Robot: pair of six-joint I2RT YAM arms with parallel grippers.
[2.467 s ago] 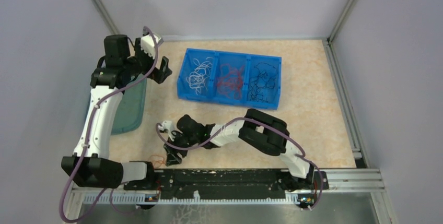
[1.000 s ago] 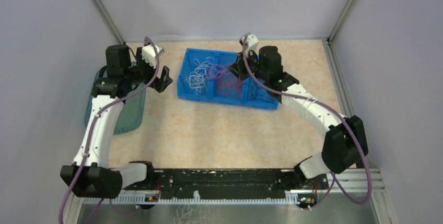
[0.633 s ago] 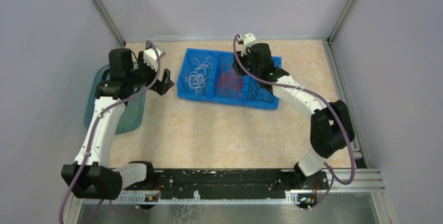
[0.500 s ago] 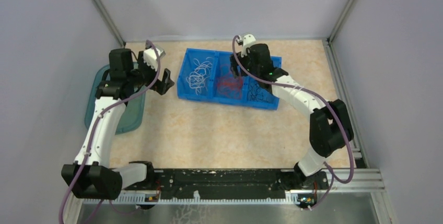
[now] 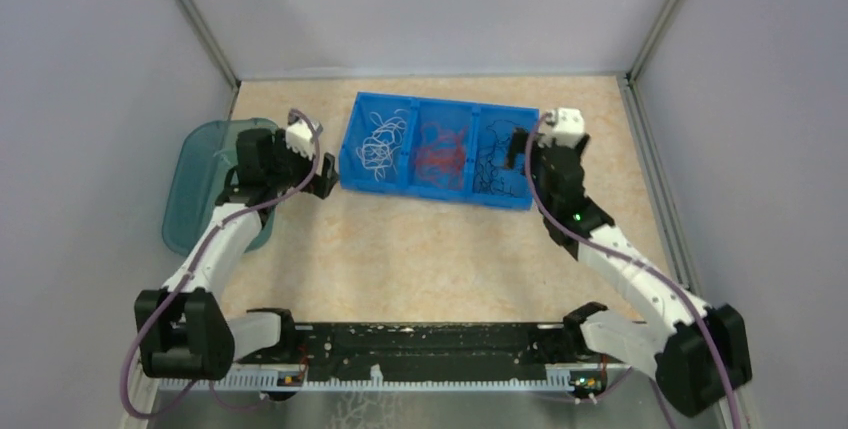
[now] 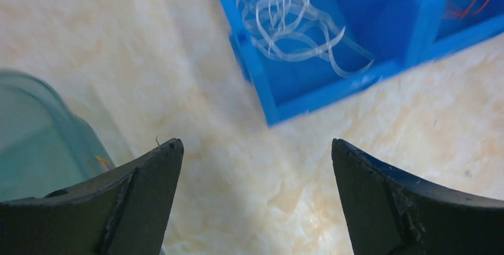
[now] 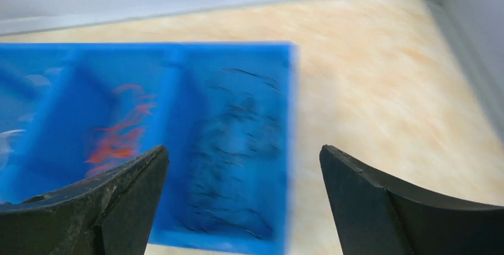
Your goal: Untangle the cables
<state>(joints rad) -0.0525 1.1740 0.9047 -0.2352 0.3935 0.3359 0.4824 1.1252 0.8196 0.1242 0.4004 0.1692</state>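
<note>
**Clearly Released: Both Pincers Stood Open at the Ends of the Blue Tray**

Nothing sat between the fingers of either arm. The left pincer (image 6: pixel 255 148) was spread wide over bare desk (image 5: pixel 430 249), gripping nothing. Its fingers (image 6: pixel 136 201) pointed toward the near left corner of the blue tray (image 5: pixel 440 192), which lay just ahead of them. In the overhead view it hung in the strip between that corner and a teal container (image 5: pixel 200 189) at the desk's left edge, near both.

The right pincer (image 7: pixel 243 151) was likewise released and empty. It hovered at the tray's right end, and its blurred wrist view looked down into the rightmost compartment.

The cables all lay inside the tray, sorted by colour. The white cables (image 5: pixel 378 141) filled the left compartment, the red-orange cables (image 5: pixel 440 149) the middle one, and the black cables (image 5: pixel 497 161) the right one. No strand showed on the desk outside the tray walls.

Open desk stretched from the tray's front wall down to the black base rail (image 5: pixel 420 339) at the near edge. More lay between the tray's right wall and the metal rail (image 5: pixel 655 179) along the right side. Grey walls closed in the back and both sides.
</note>
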